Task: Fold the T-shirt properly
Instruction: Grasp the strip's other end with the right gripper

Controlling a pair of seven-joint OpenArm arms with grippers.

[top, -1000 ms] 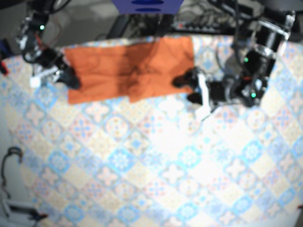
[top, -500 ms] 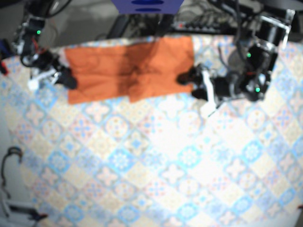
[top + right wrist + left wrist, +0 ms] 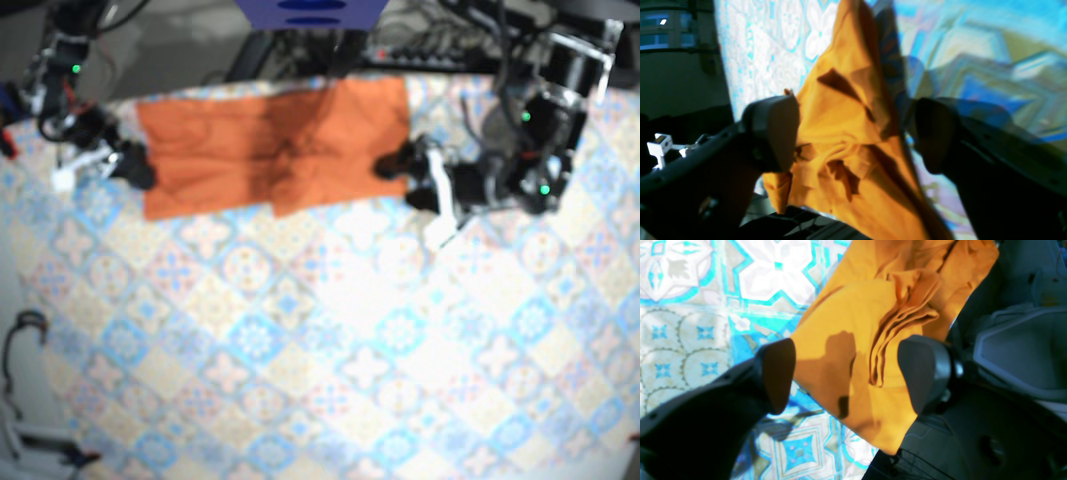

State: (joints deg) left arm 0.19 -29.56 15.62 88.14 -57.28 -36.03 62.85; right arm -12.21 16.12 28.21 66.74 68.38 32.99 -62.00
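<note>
Tabletop [image 3: 330, 380]: tiled pattern in blue, cream and orange.
Left fingers [image 3: 778, 373]: apart, one on each side of the shirt [image 3: 846, 323] at its edge. The cloth between them is not clamped (a ridge of pleats runs close to one finger).
Right fingers [image 3: 771, 133]: also apart, straddling a crumpled corner at the shirt's opposite end.
Shirt: orange, lying as a wide band along the tabletop's far side, wrinkled near the middle, with one arm at each end.
</note>
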